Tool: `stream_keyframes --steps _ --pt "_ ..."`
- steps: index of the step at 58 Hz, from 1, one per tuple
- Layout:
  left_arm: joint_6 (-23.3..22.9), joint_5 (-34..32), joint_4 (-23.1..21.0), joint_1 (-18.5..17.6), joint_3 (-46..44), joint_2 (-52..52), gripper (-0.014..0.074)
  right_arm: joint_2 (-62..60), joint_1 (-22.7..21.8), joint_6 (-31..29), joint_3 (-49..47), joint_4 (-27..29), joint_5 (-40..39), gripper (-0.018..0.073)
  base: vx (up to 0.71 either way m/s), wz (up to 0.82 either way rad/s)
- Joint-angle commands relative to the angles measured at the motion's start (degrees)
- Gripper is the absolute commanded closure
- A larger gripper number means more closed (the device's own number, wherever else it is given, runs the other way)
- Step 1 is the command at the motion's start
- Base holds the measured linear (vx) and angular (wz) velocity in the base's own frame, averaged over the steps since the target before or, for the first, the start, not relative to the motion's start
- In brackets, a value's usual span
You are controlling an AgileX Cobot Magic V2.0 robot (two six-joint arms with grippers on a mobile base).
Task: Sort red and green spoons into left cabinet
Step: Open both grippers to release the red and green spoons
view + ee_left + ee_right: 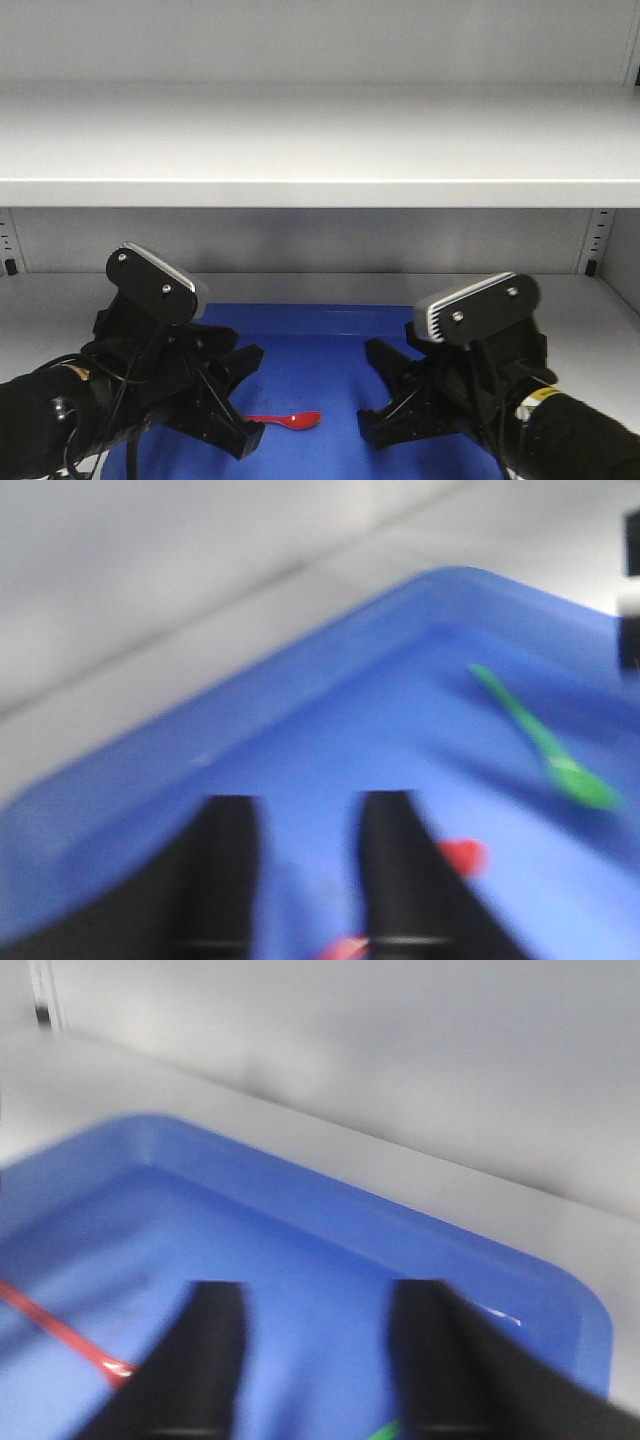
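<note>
A red spoon [290, 421] lies flat in the blue tray [320, 335] on the lower shelf of the left cabinet [320, 150]. My left gripper [255, 392] hangs open just left of it. In the left wrist view the red spoon [462, 856] runs under the right finger [395, 870] of the left gripper [305, 805], with nothing between the fingers. The green spoon [545, 745] lies further right in the tray. My right gripper [366, 388] stands open over the tray's right half. Seen from its wrist, the right gripper [315, 1295] holds nothing, with the red spoon [60, 1335] off to its left.
The blue tray [480, 1250] has a raised rounded rim close to the cabinet's grey back wall [320, 240]. A wide shelf [320, 180] overhangs both arms. Slotted uprights [598, 240] stand at the sides. Both wrist views are blurred.
</note>
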Motion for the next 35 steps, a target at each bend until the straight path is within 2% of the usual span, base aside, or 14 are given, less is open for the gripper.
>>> stream_keyframes --steps 1,4,8,14,24,35 --pt "-2.5 1.2 -0.2 -0.1 -2.0 -3.9 0.0606 -4.3 -0.4 -2.7 -1.9 3.0 0.4 0.0482 0.00 0.00" --pt "-2.7 2.9 0.3 -0.1 -2.0 -5.1 0.0606 -5.8 -0.4 -3.9 -1.9 3.8 3.1 0.0575 0.00 0.00" --pt "-2.7 5.5 0.7 -0.1 -2.0 -6.7 0.0597 -8.2 -0.4 -5.0 -1.6 4.0 7.4 0.0569 0.00 0.00" --pt "-3.8 7.3 0.6 -0.1 -1.4 -9.6 0.0597 -12.5 -0.4 -5.0 0.6 4.7 8.8 0.0562 0.00 0.00" --pt "-7.3 4.5 0.6 -0.1 5.0 -15.3 0.0597 -20.5 -0.4 -5.0 7.1 8.2 6.1 0.0562 0.00 0.00" --pt "-7.6 1.7 0.6 -0.1 12.2 -20.9 0.0597 -26.1 -0.4 -5.0 11.3 9.3 5.8 0.0562 0.00 0.00"
